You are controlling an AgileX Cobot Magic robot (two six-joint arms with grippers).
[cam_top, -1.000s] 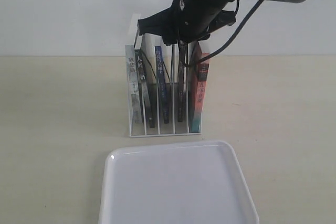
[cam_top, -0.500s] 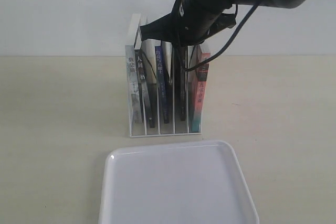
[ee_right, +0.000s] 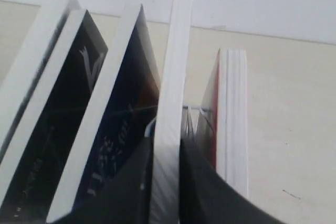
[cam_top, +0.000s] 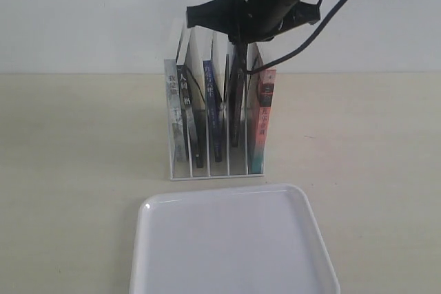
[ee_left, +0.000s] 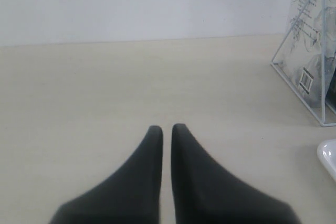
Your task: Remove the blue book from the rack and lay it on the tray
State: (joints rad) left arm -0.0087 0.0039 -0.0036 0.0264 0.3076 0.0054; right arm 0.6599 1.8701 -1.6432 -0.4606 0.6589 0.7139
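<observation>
The blue book [cam_top: 211,111] stands in the middle slot of the white wire rack [cam_top: 207,175], leaning slightly. In the right wrist view its deep blue cover [ee_right: 123,124] lies beside my fingers, not between them. My right gripper [cam_top: 238,43] hangs over the rack, shut on the top of the black-spined book [cam_top: 238,101] one slot to the right. That book's white page edge [ee_right: 176,66] is pinched in the right gripper [ee_right: 167,145], and its bottom is raised off the rack floor. The white tray [cam_top: 231,246] lies in front of the rack. My left gripper [ee_left: 166,128] is shut on nothing, low over the table.
A red-and-teal-spined book [cam_top: 262,122] fills the rightmost slot, close to the lifted book. Another black-spined book [cam_top: 189,122] and a grey-white one [cam_top: 172,115] stand in the left slots. The left wrist view catches the rack's side [ee_left: 299,85] and a tray corner [ee_left: 328,156].
My right gripper has risen with the black-spined book, drawing it partly up out of its slot. The blue book stays in the rack.
</observation>
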